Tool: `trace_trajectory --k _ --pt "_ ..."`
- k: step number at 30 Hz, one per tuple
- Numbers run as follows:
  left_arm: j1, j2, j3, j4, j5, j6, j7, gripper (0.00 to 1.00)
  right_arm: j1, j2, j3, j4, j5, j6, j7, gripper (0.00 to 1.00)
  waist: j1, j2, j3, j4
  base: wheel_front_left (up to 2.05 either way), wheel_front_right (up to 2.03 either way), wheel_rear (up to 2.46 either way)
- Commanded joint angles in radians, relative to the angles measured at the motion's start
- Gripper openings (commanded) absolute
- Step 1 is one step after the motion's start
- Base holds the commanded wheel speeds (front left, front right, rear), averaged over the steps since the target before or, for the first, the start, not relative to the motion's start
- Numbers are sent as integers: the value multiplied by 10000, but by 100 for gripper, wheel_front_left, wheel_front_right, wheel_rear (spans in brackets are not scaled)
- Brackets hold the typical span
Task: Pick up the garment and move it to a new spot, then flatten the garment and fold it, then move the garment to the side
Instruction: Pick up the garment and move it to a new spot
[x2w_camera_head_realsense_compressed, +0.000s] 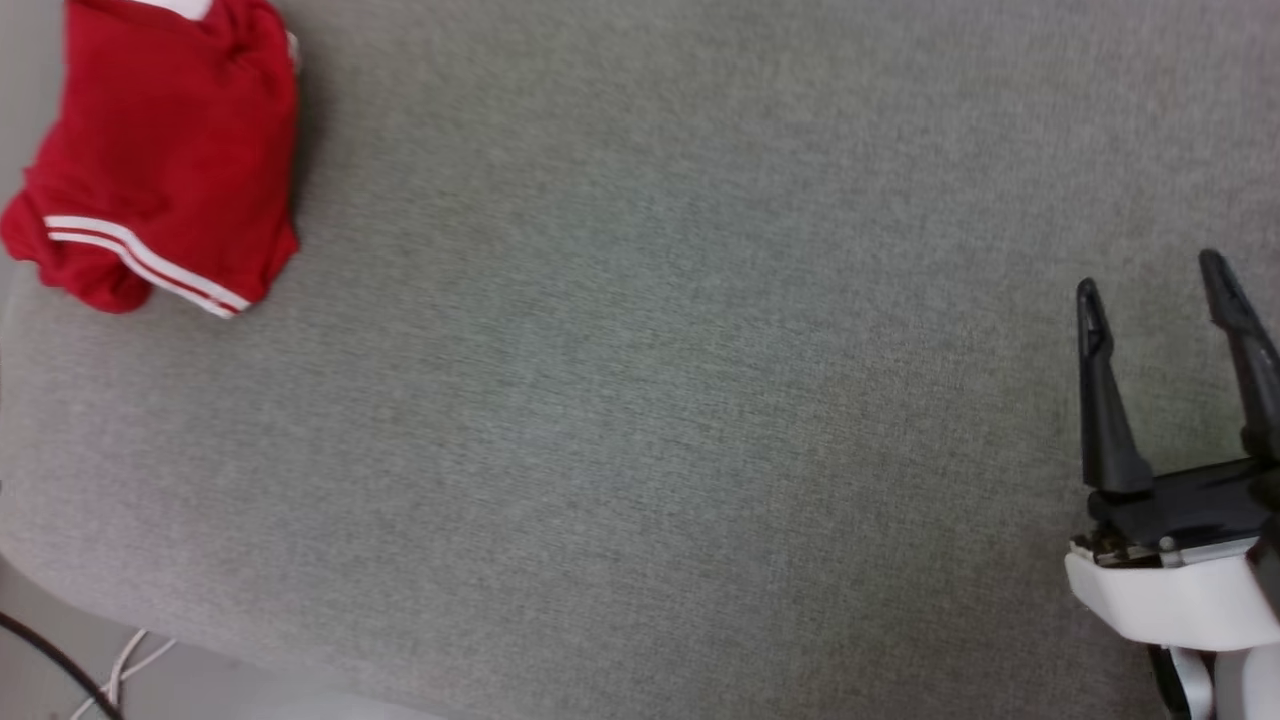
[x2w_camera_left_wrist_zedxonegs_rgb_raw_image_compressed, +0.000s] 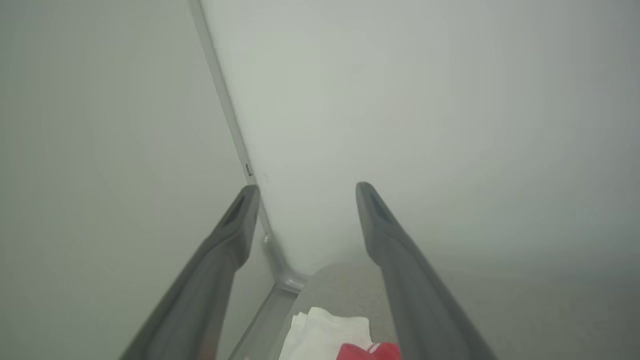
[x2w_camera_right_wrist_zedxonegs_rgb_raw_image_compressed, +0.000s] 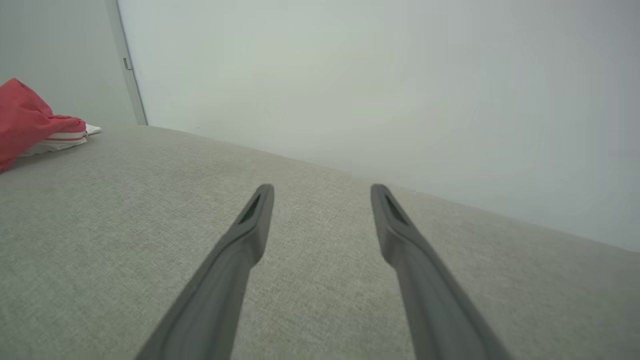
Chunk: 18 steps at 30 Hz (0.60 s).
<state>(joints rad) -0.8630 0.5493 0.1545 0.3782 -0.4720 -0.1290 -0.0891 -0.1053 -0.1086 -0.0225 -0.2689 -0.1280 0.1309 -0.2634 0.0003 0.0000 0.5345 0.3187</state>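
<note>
The garment (x2w_camera_head_realsense_compressed: 165, 150), red with white stripes at one edge, lies crumpled in a loose heap at the far left corner of the grey fabric surface (x2w_camera_head_realsense_compressed: 650, 400). In the right wrist view the garment (x2w_camera_right_wrist_zedxonegs_rgb_raw_image_compressed: 30, 122) sits far off to the left. A white sleeve and a bit of red of the garment (x2w_camera_left_wrist_zedxonegs_rgb_raw_image_compressed: 330, 332) show low between the fingers in the left wrist view. My left gripper (x2w_camera_left_wrist_zedxonegs_rgb_raw_image_compressed: 307, 192) is open, above the garment and apart from it. At the lower right my right gripper (x2w_camera_head_realsense_compressed: 1150, 275) hangs open and empty, also seen as the right gripper (x2w_camera_right_wrist_zedxonegs_rgb_raw_image_compressed: 322, 192) over bare fabric.
The grey surface has a rounded front-left corner (x2w_camera_head_realsense_compressed: 40, 560), with pale floor and thin cables (x2w_camera_head_realsense_compressed: 110, 675) beyond it. Pale walls meet at a corner seam (x2w_camera_left_wrist_zedxonegs_rgb_raw_image_compressed: 225, 110) behind the surface.
</note>
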Motion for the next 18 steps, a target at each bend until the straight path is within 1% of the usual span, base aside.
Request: trace_trajectory --k 1,6,11,15,18 --pt "-118 175 -180 242 -173 2 240 100 -148 -77 -31 -103 -54 -3 -21 100 -3 0 591 -280 0 0 0" --pt "-497 1152 -1378 1239 -1697 -1 2018 100 -457 -219 -138 -590 -113 -3 -21 100 -3 0 1164 -511 0 0 0" --pt "-239 1771 -2758 1765 -3585 -3 4240 100 -595 -337 -148 -960 -176 -3 -21 100 -3 0 1581 -700 0 0 0" --pt "-107 2087 -3446 1891 -5107 -3 6105 100 -596 -413 -140 -1126 -218 -3 -21 100 -3 0 1845 -820 0 0 0" --pt "20 2191 -3889 2051 -5912 -4 7405 100 -588 -430 -140 -1179 -233 -3 -21 100 -3 0 1975 -884 0 0 0"
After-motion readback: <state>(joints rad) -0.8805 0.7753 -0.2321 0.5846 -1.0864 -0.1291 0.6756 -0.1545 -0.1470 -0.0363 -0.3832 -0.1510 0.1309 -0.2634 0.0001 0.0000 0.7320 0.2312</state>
